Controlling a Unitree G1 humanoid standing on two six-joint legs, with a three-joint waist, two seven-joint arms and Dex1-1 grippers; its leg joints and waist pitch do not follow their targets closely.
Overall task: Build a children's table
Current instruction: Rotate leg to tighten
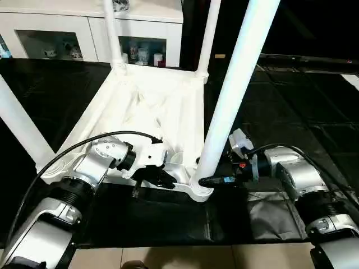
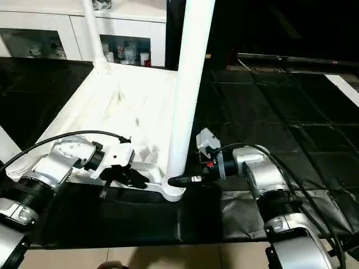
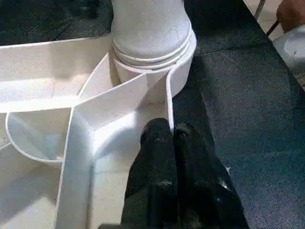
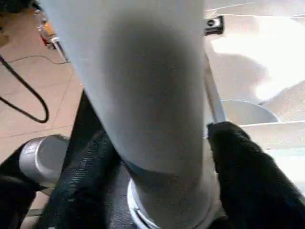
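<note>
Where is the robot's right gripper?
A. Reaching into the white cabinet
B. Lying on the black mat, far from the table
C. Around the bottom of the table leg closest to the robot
C: the right gripper has a black finger on each side of the near leg, just above its corner socket.

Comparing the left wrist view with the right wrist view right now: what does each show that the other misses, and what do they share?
Left wrist view: the left gripper, shut, resting at the tabletop's rim wall, beside the ribs of the underside. Right wrist view: the right gripper, its black fingers on either side of the near leg. Shared: that leg, seated in its corner socket, and the black mat.
</note>
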